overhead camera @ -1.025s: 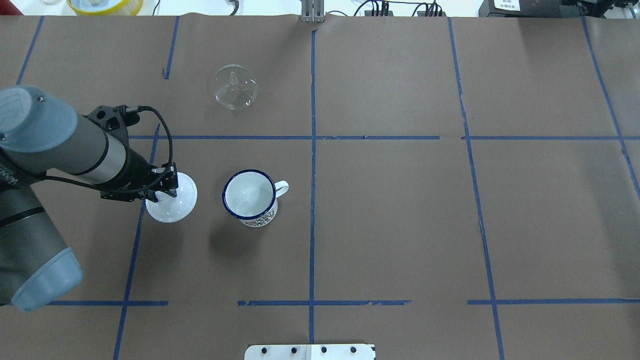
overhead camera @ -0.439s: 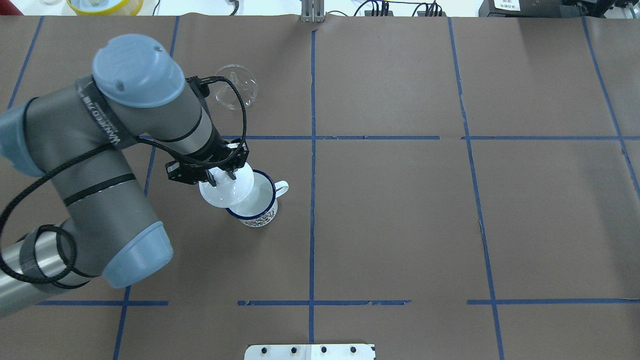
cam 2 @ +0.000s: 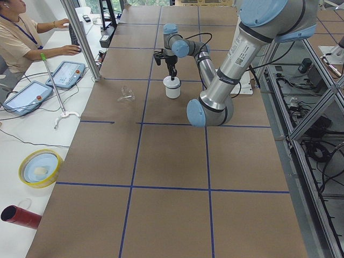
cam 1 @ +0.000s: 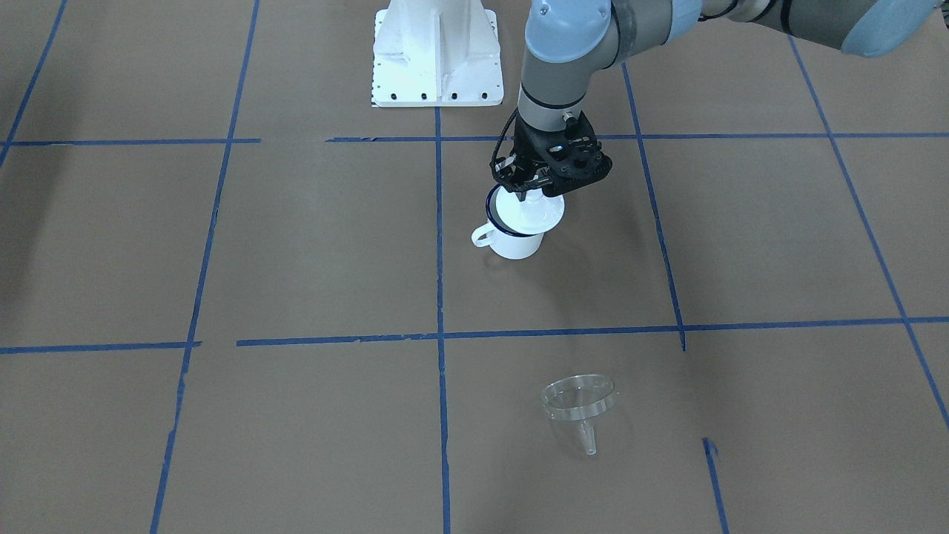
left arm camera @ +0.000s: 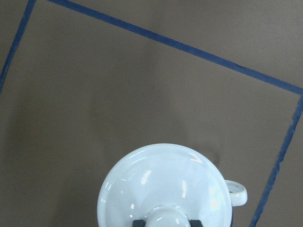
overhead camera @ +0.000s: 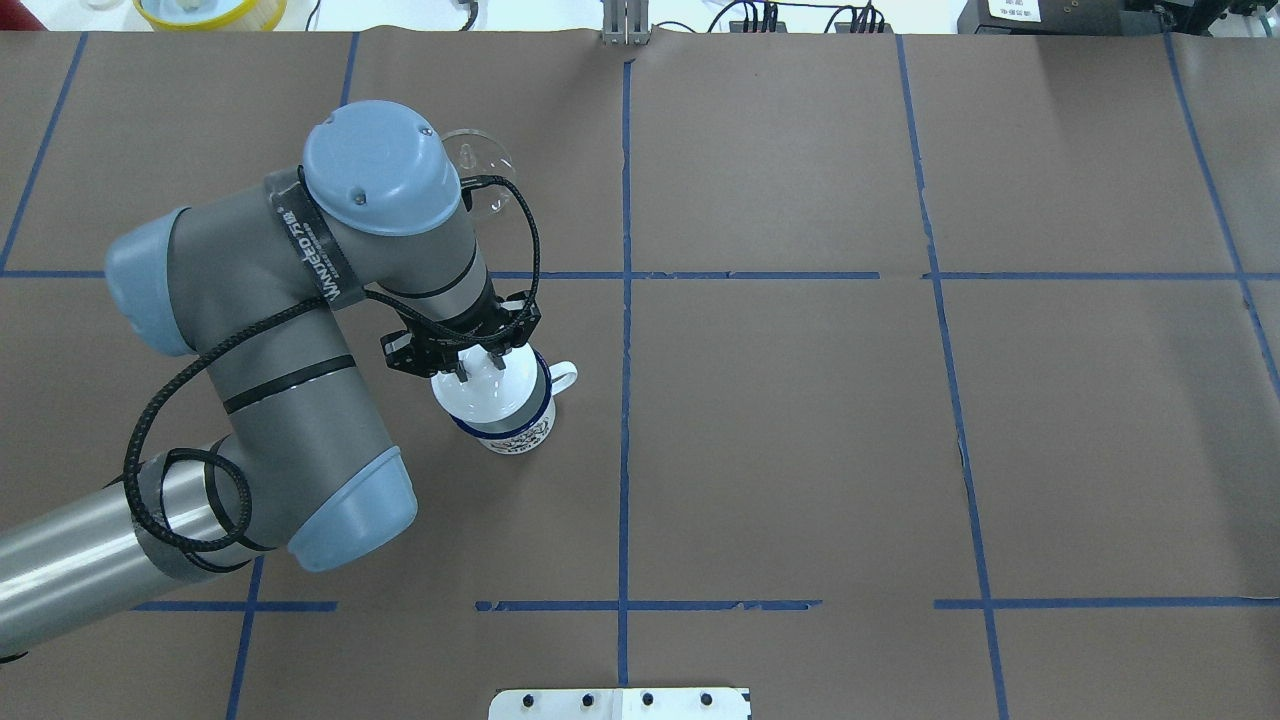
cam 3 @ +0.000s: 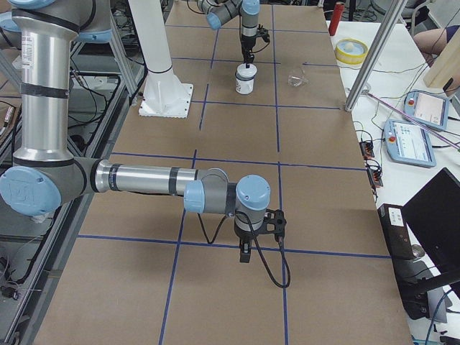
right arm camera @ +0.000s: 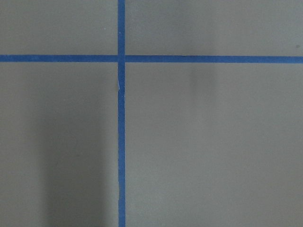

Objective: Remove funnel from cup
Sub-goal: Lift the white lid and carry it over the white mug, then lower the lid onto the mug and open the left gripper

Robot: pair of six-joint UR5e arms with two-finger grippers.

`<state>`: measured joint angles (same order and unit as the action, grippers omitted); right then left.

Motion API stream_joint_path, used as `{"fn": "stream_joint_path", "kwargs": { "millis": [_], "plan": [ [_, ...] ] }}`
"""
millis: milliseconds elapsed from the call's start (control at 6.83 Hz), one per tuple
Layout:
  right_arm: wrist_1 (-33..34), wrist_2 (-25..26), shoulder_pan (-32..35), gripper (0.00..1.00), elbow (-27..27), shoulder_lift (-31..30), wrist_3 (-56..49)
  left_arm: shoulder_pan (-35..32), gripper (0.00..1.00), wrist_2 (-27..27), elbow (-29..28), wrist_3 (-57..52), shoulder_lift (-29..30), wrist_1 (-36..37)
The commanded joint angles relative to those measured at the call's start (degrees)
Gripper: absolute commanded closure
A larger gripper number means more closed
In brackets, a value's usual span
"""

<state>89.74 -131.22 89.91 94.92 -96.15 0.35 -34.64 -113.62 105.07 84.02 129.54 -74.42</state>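
The clear plastic funnel (cam 1: 578, 404) lies on the brown table paper, apart from the cup, on the far side from the robot. In the overhead view the funnel (overhead camera: 492, 168) is half hidden behind my left arm's wrist. The cup (cam 1: 515, 243) is a white mug with a dark blue rim and stands upright, handle (overhead camera: 565, 378) to the right. My left gripper (overhead camera: 480, 368) is shut on the knob of a white round lid (overhead camera: 490, 398), which is held above the mug, partly over its mouth. The left wrist view shows the lid (left arm camera: 161, 184) over the mug. My right gripper (cam 3: 245, 253) hangs low over bare paper; it is open.
The white robot base plate (cam 1: 436, 52) is at the robot's side of the table. A yellow bowl (cam 2: 40, 167) and a red cylinder (cam 2: 19, 216) lie on the side bench. An operator (cam 2: 21, 37) sits by tablets (cam 2: 67, 74). Blue tape lines grid the table.
My left arm has carried the white lid from the table left of the mug rightward, and it now hovers partly over the mug's mouth. Funnel and mug have not moved.
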Motion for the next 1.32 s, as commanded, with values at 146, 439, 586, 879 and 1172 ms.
{"fn": "stream_joint_path", "kwargs": {
  "millis": [146, 439, 586, 879, 1172],
  "plan": [
    [0.00, 0.00, 0.00, 0.00, 0.00, 0.00, 0.00, 0.63, 1.00, -0.10, -0.22, 0.01, 0.45, -0.37],
    [0.00, 0.00, 0.00, 0.00, 0.00, 0.00, 0.00, 0.72, 1.00, -0.11, -0.31, 0.01, 0.45, -0.90],
    [0.00, 0.00, 0.00, 0.00, 0.00, 0.00, 0.00, 0.63, 1.00, -0.02, -0.39, -0.08, 0.27, -1.08],
    [0.00, 0.00, 0.00, 0.00, 0.00, 0.00, 0.00, 0.63, 1.00, -0.02, -0.48, -0.43, -0.08, -1.34],
    [0.00, 0.00, 0.00, 0.00, 0.00, 0.00, 0.00, 0.72, 1.00, -0.02, -0.48, -0.52, -0.17, -1.34]
  ]
}}
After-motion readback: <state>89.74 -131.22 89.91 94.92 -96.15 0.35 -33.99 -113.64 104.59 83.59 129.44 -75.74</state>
